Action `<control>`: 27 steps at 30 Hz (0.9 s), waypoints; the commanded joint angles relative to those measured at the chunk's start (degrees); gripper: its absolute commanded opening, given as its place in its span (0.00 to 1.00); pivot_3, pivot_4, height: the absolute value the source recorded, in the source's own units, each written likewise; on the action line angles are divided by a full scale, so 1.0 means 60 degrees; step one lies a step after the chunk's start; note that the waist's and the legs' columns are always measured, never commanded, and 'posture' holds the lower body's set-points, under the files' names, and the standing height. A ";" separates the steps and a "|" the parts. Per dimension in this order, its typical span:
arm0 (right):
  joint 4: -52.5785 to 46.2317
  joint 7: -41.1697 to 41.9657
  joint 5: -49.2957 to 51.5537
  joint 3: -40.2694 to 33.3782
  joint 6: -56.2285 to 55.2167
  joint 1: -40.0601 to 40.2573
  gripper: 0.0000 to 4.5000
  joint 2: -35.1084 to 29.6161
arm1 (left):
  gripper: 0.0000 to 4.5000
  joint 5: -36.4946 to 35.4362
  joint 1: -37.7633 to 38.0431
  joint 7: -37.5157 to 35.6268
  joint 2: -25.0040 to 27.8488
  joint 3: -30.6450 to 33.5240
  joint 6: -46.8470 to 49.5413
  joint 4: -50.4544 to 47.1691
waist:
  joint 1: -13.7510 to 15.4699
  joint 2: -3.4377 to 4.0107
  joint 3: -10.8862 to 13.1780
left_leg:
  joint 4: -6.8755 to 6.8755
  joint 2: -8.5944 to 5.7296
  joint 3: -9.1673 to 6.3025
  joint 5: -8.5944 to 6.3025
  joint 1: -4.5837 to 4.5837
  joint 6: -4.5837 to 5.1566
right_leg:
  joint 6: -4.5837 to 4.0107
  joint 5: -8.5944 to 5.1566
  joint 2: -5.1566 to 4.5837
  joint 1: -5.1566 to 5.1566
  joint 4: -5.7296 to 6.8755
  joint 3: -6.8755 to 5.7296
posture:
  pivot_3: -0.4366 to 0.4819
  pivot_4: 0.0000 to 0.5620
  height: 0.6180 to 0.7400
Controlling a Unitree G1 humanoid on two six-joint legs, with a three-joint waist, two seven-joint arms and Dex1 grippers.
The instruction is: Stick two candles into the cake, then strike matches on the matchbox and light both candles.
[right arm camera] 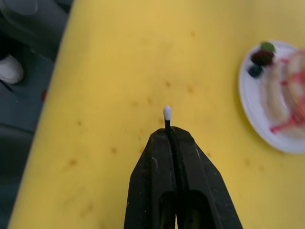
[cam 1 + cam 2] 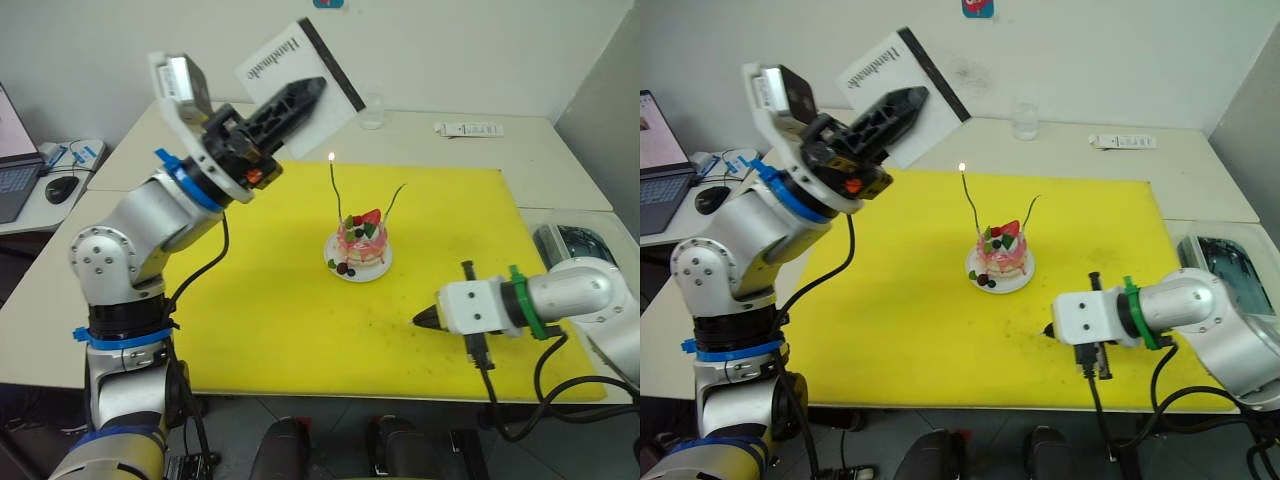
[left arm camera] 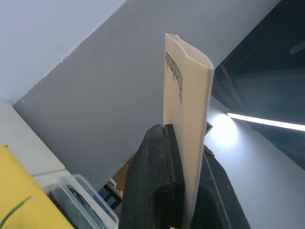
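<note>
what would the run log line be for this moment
left claw: shut on matchbox, raised | right claw: shut on match, unlit | candles: both in cake, left candle lit, right candle unlit

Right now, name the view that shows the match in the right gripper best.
The right wrist view: the match pokes out from between the right gripper's shut fingers, pale head clear against the yellow mat. In the eye views that gripper hides the match; the left wrist view shows the matchbox instead.

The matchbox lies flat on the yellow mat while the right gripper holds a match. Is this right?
Not quite. The matchbox is held up in the air by the left gripper, as the left eye view shows. The right gripper does hold a match.
</note>
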 commanded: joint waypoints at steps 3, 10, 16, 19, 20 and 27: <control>0.0513 -0.0612 0.0120 -0.0674 -0.0103 -0.0356 0.01 0.0624 | 0.00 0.1285 0.1714 -0.0668 0.0293 -0.1088 0.0804 -0.1504 | 0.0056 -0.0034 0.0020 | -0.0001 0.0013 -0.0018 0.0002 -0.0023 -0.0008 | -0.0031 -0.0022 0.0002 -0.0019 0.0020 -0.0009 | 0.48 0.27 1.00; 0.0789 -0.1063 0.0929 -0.1018 0.1723 -0.0263 0.01 0.1190 | 0.00 0.2718 0.2637 -0.1540 0.0415 -0.1517 0.0856 -0.2004 | 0.0071 -0.0034 0.0020 | 0.0006 0.0001 -0.0019 0.0004 -0.0012 -0.0015 | -0.0087 -0.0043 -0.0013 -0.0012 0.0043 -0.0009 | 0.48 0.27 1.00; 0.1015 -0.0354 0.1713 -0.1635 0.3317 0.0805 0.01 -0.0137 | 0.00 0.2950 0.2987 -0.2209 0.0933 -0.1320 0.1004 -0.2018 | 0.0099 -0.0034 0.0019 | 0.0004 -0.0014 -0.0010 0.0000 -0.0020 -0.0008 | -0.0091 -0.0046 -0.0074 -0.0013 0.0026 -0.0010 | 0.48 0.27 1.00; 0.1231 -0.0355 0.2023 -0.1567 0.4023 0.0849 0.01 -0.0317 | 0.00 0.3053 0.3009 -0.2347 0.0962 -0.1377 0.1003 -0.2042 | 0.0072 -0.0034 0.0019 | 0.0001 -0.0005 -0.0013 -0.0001 -0.0018 -0.0007 | -0.0097 -0.0050 -0.0069 -0.0016 0.0029 -0.0015 | 0.48 0.27 1.00; 0.1344 -0.0579 0.1886 -0.1491 0.4011 0.0837 0.01 -0.0226 | 0.00 0.3097 0.2994 -0.2357 0.0933 -0.1411 0.0993 -0.2046 | 0.0064 -0.0034 0.0019 | 0.0000 0.0002 -0.0013 -0.0001 -0.0014 -0.0008 | -0.0098 -0.0050 -0.0066 -0.0015 0.0031 -0.0014 | 0.48 0.27 1.00; 0.2192 -0.1966 0.1132 -0.0969 0.3714 0.0822 0.01 0.0959 | 0.00 0.3309 0.2807 -0.2383 0.0726 -0.1561 0.1015 -0.2061 | 0.0063 -0.0035 0.0019 | 0.0002 -0.0008 -0.0013 0.0000 -0.0025 -0.0008 | -0.0090 -0.0048 -0.0040 -0.0022 0.0033 -0.0010 | 0.48 0.27 1.00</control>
